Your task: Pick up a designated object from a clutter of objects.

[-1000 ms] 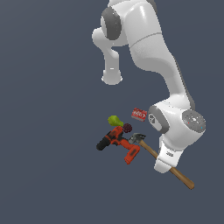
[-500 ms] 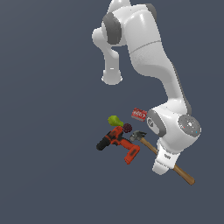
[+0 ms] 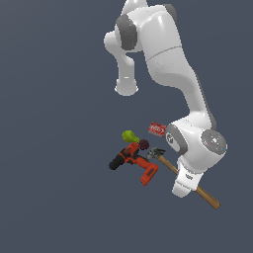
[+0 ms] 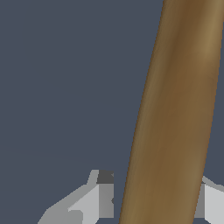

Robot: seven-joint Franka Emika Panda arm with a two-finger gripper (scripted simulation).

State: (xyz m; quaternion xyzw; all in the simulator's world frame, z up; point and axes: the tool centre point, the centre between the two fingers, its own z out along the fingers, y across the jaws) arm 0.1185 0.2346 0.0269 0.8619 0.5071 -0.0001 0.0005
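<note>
The hammer [image 3: 210, 199] lies flat, its dark grey head [image 3: 156, 153] beside the drill and its light-brown wooden handle [image 4: 175, 113] running toward the exterior view's right. My gripper [image 3: 182, 189] is low over the middle of the handle. In the wrist view the gripper [image 4: 155, 199] straddles the handle, one grey finger [image 4: 103, 197] on each side. A thin gap shows at one finger, so the gripper is open. The rest of the clutter is an orange-black drill [image 3: 133, 162], a green pear [image 3: 129, 136], a dark purple ball [image 3: 144, 144] and a small red box [image 3: 156, 129].
The clutter sits close to the hammer head, on the exterior view's left of my hand. The arm's white links [image 3: 168, 54] rise behind the box. Plain dark grey floor [image 3: 54, 148] surrounds everything.
The hand has sunk lower onto the middle of the hammer handle. The hammer has shifted slightly, but the other objects have not moved.
</note>
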